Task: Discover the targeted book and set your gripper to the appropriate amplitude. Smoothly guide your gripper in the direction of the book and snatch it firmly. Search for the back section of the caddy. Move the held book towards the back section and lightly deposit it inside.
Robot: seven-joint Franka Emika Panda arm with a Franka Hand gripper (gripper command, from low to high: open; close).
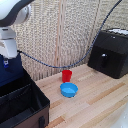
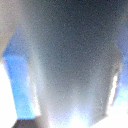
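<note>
1. Book (image 1: 11,71): dark navy slab at the exterior view's left edge, standing upright just under the gripper (image 1: 6,62) and above the caddy (image 1: 25,107). Its lower edge shows against the caddy's dark interior, but I cannot tell whether it is inside a compartment yet.
2. Gripper: white block with fingers at the book's top edge. It appears to be gripping the book, but the fingertips are small and partly cut off by the frame, so I cannot tell for certain.
3. Wrist view: heavily blurred. A broad grey-white surface fills the middle, with blue patches at the sides; nothing can be made out with confidence.
4. Caddy: black bin at the table's near left corner, cut off by the frame's left and bottom edges. The divider and back section cannot be told apart here.
5. Table (image 1: 95,97): light wood, with bare room along its near edge and right side.
6. Bowl (image 1: 69,90): blue, mid-table, well apart from the caddy.
7. Cup (image 1: 66,75): red, just behind the bowl, near the back edge.
8. Black box (image 1: 110,52): at the far right corner, cut off by the frame's right edge.
9. Cable (image 1: 45,62): sags from the arm across the backdrop towards the upper right.
</note>
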